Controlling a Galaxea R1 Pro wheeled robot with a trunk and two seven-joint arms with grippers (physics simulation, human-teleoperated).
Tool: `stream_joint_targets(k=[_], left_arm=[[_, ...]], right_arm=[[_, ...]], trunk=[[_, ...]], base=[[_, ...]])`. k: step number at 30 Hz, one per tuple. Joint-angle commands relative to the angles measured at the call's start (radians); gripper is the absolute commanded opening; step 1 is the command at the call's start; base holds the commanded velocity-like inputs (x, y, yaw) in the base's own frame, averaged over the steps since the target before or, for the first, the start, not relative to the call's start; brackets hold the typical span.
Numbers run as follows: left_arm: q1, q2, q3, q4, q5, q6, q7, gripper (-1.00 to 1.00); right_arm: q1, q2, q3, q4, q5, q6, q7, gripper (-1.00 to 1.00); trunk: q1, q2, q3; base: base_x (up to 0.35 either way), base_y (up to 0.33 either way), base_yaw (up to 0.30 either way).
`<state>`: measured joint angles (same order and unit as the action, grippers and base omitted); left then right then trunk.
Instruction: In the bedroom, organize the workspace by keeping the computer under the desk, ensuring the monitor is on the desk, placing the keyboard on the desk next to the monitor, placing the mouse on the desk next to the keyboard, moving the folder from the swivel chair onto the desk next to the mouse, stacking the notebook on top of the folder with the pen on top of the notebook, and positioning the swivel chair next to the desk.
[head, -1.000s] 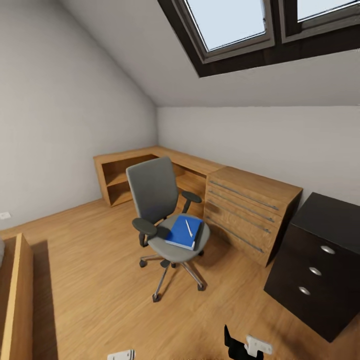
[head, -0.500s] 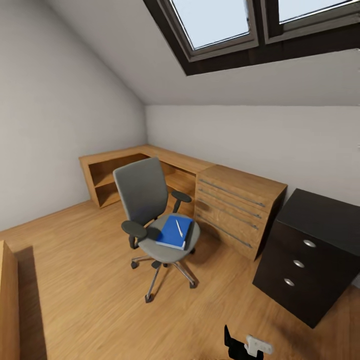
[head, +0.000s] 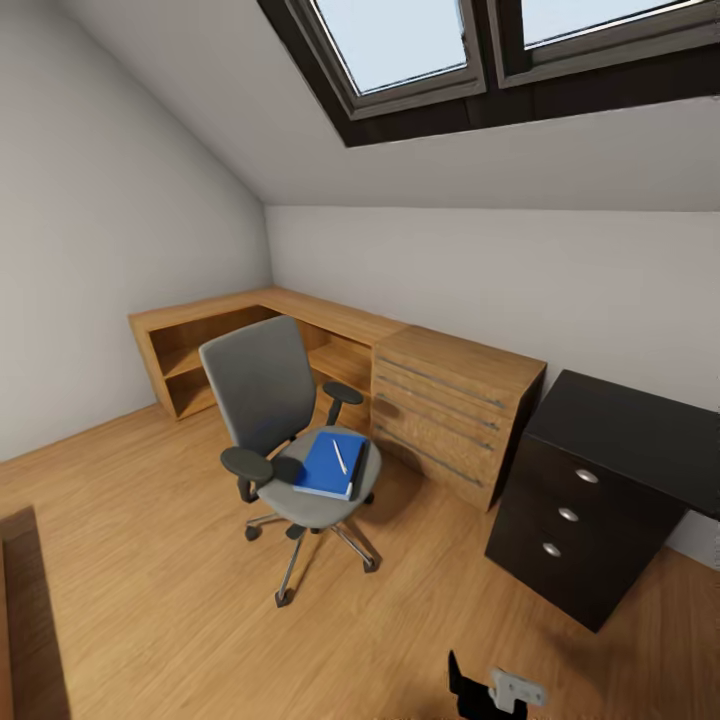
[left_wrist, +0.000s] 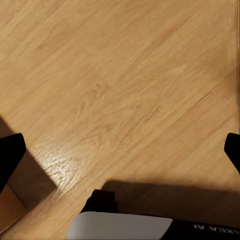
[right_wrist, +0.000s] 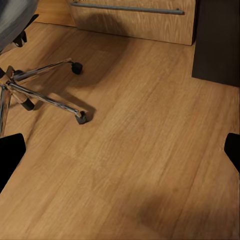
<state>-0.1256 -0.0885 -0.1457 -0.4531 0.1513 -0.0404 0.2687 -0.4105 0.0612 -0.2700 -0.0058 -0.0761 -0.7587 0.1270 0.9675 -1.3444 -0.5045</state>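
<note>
The swivel chair (head: 290, 440) stands on the wooden floor (head: 150, 560), near the light wooden drawer cabinet (head: 450, 410) and apart from the black desk (head: 600, 490). The blue folder (head: 327, 466) lies on the seat, with the white pen (head: 340, 456) on top. Both the left gripper (left_wrist: 120, 150) and the right gripper (right_wrist: 120, 150) have their fingers wide apart above the floor.

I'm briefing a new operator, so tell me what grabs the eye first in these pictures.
The grey swivel chair stands mid-floor, with the bright blue folder on its seat and the white pen lying on top. Behind it runs a light wooden corner unit with a drawer cabinet, and the black desk with silver knobs sits at the right. Dark-framed skylights cut the sloped ceiling above.
</note>
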Motion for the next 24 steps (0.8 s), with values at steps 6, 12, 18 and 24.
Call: stream_joint_targets(k=[6, 12, 18, 24], left_arm=[[-0.001, -0.002, -0.018, 0.017, 0.01, -0.016, 0.007, 1.0], [-0.001, 0.0, -0.019, 0.019, 0.01, -0.018, 0.007, 1.0], [-0.001, 0.0, -0.018, 0.019, 0.011, -0.019, 0.008, 1.0], [-0.001, 0.005, -0.014, 0.017, 0.014, -0.039, 0.014, 1.0]], right_arm=[[-0.001, 0.002, -0.005, 0.002, -0.006, -0.002, 0.007, 1.0], [-0.001, 0.0, -0.006, 0.001, -0.006, -0.002, 0.005, 1.0], [-0.001, 0.002, -0.006, 0.001, -0.006, -0.002, 0.005, 1.0], [-0.001, 0.002, -0.004, -0.001, -0.005, -0.002, 0.005, 1.0]], trunk=[[-0.023, 0.042, 0.01], [-0.046, 0.084, 0.021], [-0.069, 0.126, 0.032], [-0.092, 0.168, 0.043]], base=[[0.0, 0.0, -0.148], [0.0, 0.0, -0.148], [0.0, 0.0, -0.15], [0.0, 0.0, -0.161]])
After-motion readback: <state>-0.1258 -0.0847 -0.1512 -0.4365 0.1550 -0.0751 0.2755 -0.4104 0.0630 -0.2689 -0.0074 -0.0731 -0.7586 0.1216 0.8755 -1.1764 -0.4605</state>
